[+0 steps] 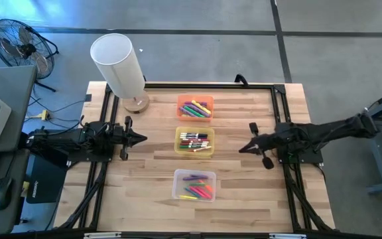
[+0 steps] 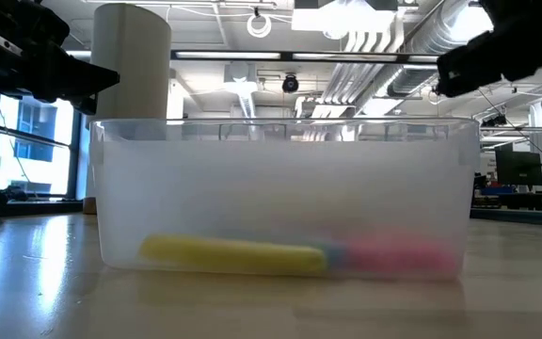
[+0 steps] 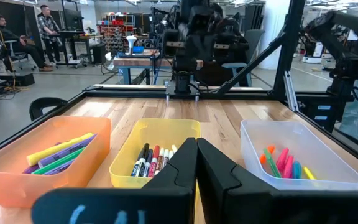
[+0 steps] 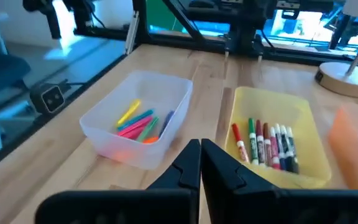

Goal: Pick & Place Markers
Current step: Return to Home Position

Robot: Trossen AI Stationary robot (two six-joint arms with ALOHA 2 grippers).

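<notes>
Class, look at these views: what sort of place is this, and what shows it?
Probably a robotics lab in an open industrial hall: exposed ceiling ducts, people working behind the table, and a floor fan nearby.

Robotics lab: ceiling ducts [image 2: 393, 56], workbenches [image 3: 138, 61].

Can make out the markers [image 2: 243, 254] only as yellow and pink smears through the clear bin [image 2: 280, 169] wall in the low view. Cannot see the orange bin [image 4: 348, 140] whole in the right wrist view: cut off at three o'clock.
</notes>
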